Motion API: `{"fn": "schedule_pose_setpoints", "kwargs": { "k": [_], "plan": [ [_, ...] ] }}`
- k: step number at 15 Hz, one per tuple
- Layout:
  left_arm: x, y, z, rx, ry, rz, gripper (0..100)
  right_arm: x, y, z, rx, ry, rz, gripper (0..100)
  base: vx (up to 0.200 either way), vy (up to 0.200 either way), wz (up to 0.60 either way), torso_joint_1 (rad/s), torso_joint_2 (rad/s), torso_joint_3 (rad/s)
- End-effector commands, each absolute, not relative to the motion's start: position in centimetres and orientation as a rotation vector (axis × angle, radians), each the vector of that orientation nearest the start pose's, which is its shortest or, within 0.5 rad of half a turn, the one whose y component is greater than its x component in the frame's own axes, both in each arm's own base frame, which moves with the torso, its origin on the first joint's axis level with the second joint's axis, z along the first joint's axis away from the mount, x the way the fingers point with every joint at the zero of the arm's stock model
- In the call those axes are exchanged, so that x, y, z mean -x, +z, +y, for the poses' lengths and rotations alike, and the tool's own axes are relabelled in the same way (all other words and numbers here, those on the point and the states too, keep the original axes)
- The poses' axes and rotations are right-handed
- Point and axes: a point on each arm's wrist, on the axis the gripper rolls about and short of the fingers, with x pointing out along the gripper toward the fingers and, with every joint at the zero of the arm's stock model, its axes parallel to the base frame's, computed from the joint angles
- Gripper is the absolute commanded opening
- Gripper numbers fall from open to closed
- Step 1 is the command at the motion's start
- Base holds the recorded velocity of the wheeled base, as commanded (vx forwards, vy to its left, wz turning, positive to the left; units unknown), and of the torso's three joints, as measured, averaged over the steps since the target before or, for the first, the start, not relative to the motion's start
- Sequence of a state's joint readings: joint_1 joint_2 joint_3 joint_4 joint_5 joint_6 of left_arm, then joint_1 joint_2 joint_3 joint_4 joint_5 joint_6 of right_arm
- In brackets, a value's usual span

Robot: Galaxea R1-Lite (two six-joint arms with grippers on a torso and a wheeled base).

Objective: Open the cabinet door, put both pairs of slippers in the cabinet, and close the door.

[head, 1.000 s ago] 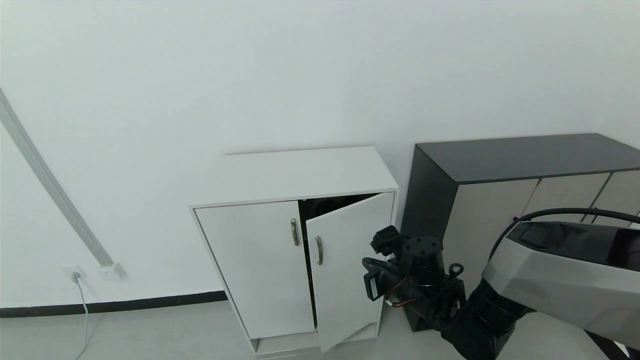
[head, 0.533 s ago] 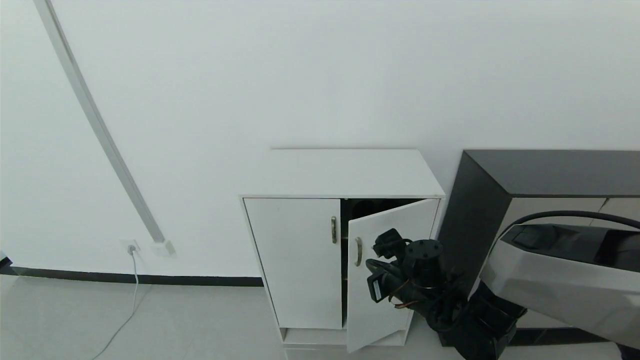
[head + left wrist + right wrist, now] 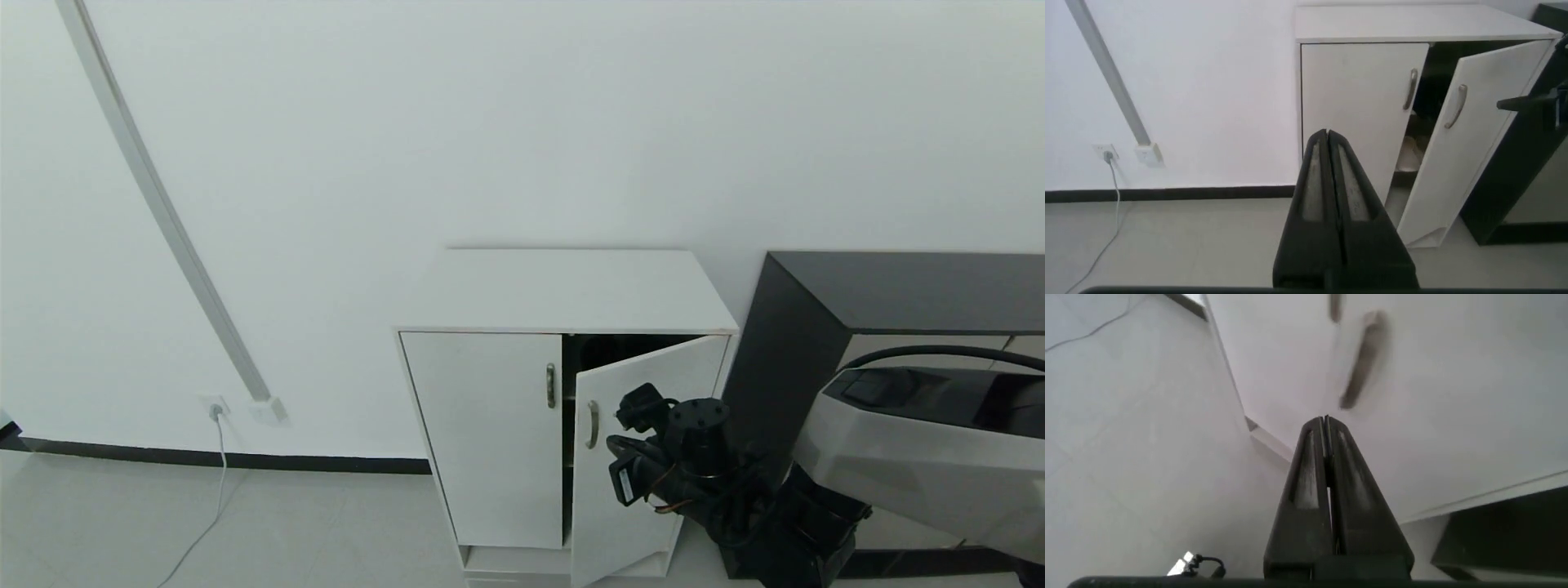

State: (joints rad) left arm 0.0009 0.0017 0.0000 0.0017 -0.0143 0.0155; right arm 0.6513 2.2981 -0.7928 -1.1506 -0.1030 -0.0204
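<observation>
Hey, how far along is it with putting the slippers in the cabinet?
Done: the white cabinet has its right door partly open. A pale item lies inside, possibly slippers, but it is too dim to tell. In hand: the shut right hand points at that door's front, near its handle. Left: at least closing the door.

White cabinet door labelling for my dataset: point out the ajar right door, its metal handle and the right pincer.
Ajar white right cabinet door (image 3: 653, 371): head view, bare upper panel.
Curved metal bar handle (image 3: 593, 424): head view, middle of the bar.
Right pincer (image 3: 1325, 429): right wrist view, where the shut fingertips meet.
</observation>
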Motion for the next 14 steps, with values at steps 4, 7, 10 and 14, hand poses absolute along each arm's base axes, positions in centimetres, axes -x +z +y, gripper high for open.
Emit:
{"fn": "schedule_pose_setpoints", "kwargs": {
  "k": [4,7,10,14],
  "plan": [
    [2.3,7.5,0.0,-0.015,-0.014,0.003,0,-29.2,2.6,22.0,0.139,0.546,0.301,0,0.1,0.0,0.0,0.006,0.0,0.001],
    [2.3,7.5,0.0,-0.015,-0.014,0.003,0,-28.6,3.0,21.5,0.14,0.549,0.306,0,0.0,0.0,0.0,0.0,0.0,0.0],
    [2.3,7.5,0.0,-0.015,-0.012,0.003,0,-28.9,2.8,21.7,0.139,0.549,0.303,0,0.0,0.0,0.0,0.0,0.0,0.0],
    [2.3,7.5,0.0,-0.015,-0.012,0.003,0,-30.6,2.6,22.0,0.125,0.528,0.28,0,0.0,0.0,0.0,0.0,0.0,0.0]
  ]
}}
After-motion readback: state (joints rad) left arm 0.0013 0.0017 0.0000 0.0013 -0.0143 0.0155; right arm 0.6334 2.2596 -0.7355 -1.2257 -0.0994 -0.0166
